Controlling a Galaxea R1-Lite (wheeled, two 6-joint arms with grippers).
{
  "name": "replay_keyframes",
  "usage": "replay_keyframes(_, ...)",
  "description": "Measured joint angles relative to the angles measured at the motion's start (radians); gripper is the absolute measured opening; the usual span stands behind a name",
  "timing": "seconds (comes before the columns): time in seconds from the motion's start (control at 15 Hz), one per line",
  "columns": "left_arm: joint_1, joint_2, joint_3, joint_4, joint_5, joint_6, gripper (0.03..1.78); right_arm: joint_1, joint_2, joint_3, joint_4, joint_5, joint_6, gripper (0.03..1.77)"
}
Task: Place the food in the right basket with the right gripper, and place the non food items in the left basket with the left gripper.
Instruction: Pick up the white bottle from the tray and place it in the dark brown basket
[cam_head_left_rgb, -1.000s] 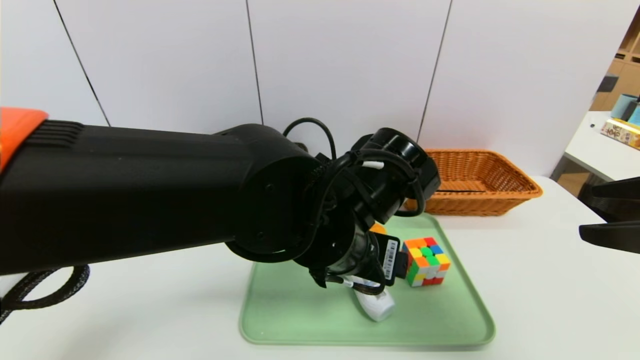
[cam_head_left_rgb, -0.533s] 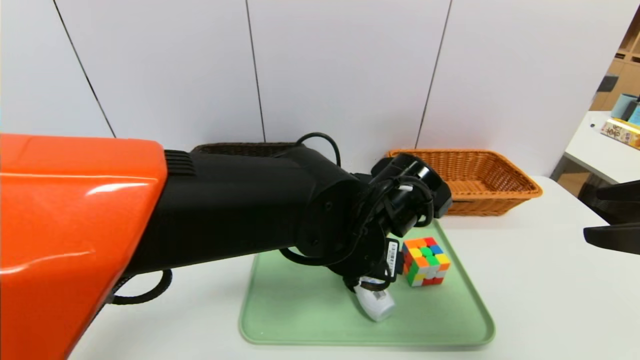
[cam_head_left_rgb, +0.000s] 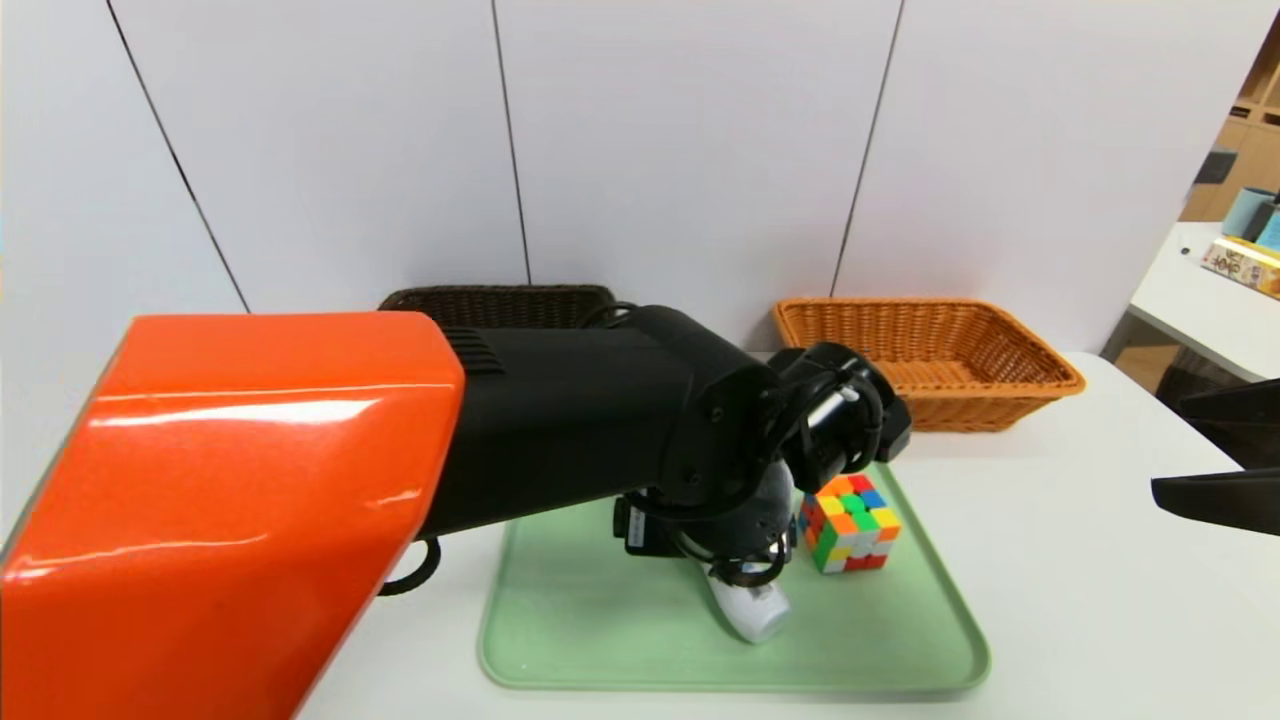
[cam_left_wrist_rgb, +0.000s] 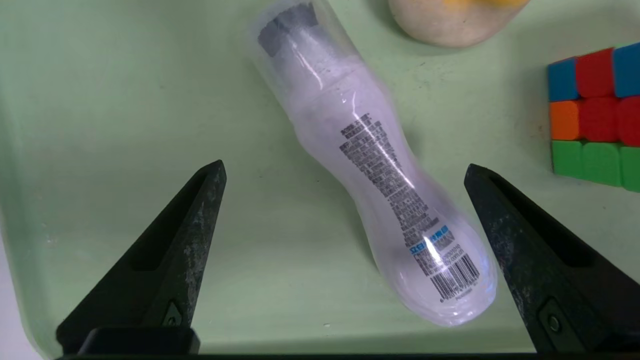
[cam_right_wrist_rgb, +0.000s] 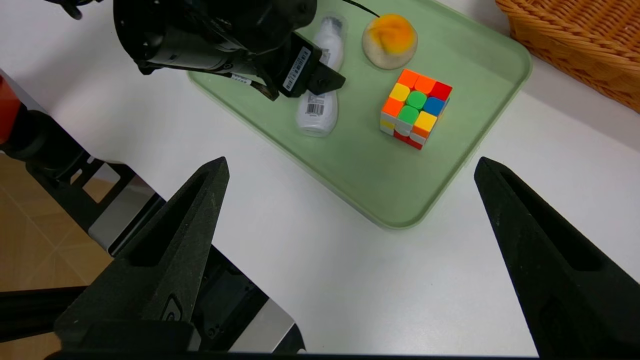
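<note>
Bottle (cam_left_wrist_rgb: 372, 180) lies unmoved on the tray (cam_head_left_rgb: 600, 620); the left end effector (cam_left_wrist_rgb: 345, 172) has sunk closer over it, fingers wide, touching nothing.

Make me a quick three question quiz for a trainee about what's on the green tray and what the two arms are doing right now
1. True or false: the white bottle stands upright on the green tray.
2. Which item lies between the open fingers of the left gripper? A. puzzle cube B. white bottle C. bun
3. Fill in: the right gripper hovers open over the white table, off the tray's ____ basket side.

Key:
1. False. It lies on its side.
2. B, not yet gripped.
3. Orange: the orange basket sits on that side, the dark basket behind the left arm.
</note>
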Motion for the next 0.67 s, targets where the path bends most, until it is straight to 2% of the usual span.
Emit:
replay_keyframes(0.53, 0.000, 0.051, -0.003, 0.010, 0.000, -0.033, 1.69, 0.000, -0.002, 0.033, -0.004, 0.000, 0.000, 1.70)
replay_keyframes(0.67, 0.000, 0.054, -0.003, 0.010, -0.004, -0.032, 1.39, 0.000, -0.003, 0.035, -0.004, 0.000, 0.000, 1.70)
